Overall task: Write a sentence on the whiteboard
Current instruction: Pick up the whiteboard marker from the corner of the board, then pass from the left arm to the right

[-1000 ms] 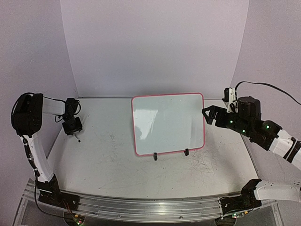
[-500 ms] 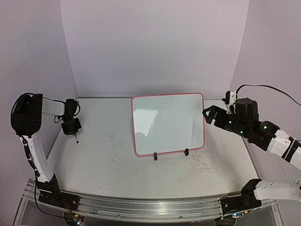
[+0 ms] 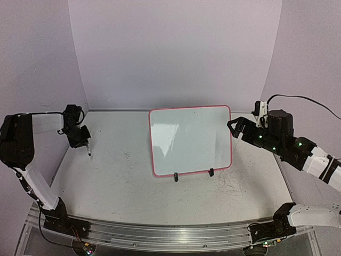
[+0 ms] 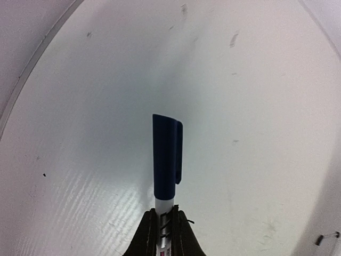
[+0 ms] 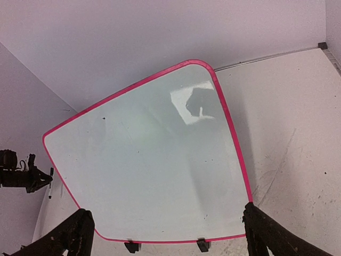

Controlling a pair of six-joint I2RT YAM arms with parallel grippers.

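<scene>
The whiteboard (image 3: pixel 191 140) stands tilted on two black clip feet (image 3: pixel 176 177) at the table's middle; its pink-rimmed face is blank, and no sentence shows on it. My left gripper (image 3: pixel 80 138) is at the far left, shut on a marker (image 3: pixel 87 149) that points down at the tabletop. In the left wrist view the marker (image 4: pixel 167 160) has a blue cap on and sticks out of the shut gripper (image 4: pixel 165 226). My right gripper (image 3: pixel 234 128) is open beside the board's right edge. In the right wrist view the board (image 5: pixel 144 160) sits between the spread fingers (image 5: pixel 261 229).
The white tabletop (image 3: pixel 122 181) carries grey scribble marks, densest at the front right (image 3: pixel 232 186). Purple walls close in the back and both sides. A metal rail (image 3: pixel 160 232) runs along the near edge.
My left arm has swung back and to the left, carrying the marker closer to the left wall. My right gripper has edged slightly toward the board's right edge.
</scene>
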